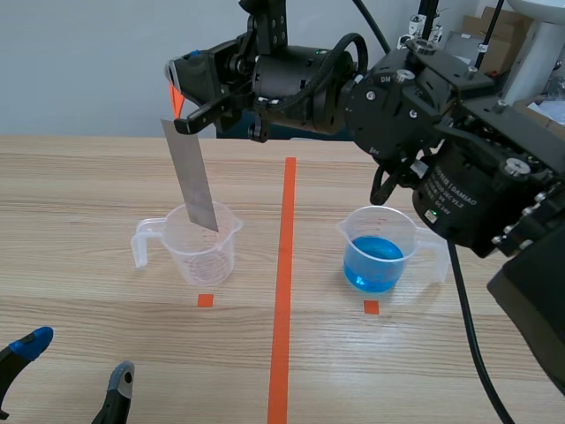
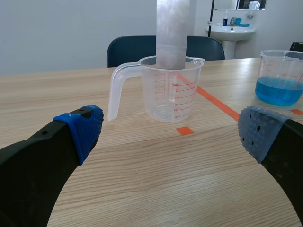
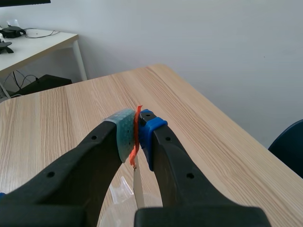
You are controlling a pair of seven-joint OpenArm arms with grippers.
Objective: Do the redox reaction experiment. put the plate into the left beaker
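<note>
On your bench (image 1: 79, 177) a beaker of blue liquid (image 1: 380, 252) stood upright, just right of the long orange tape line. Beyond the bench's far edge you had a dark blue chair (image 2: 128, 49), a white sink (image 2: 234, 29) and cardboard boxes (image 1: 488, 26); a white desk (image 3: 38, 42) stood nearby.

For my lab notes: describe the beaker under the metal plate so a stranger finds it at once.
Find the orange tape line down the wooden table. The clear beaker stands left of it, with the grey metal plate dipping in. Unlike the other beaker, it holds no blue liquid.
</note>
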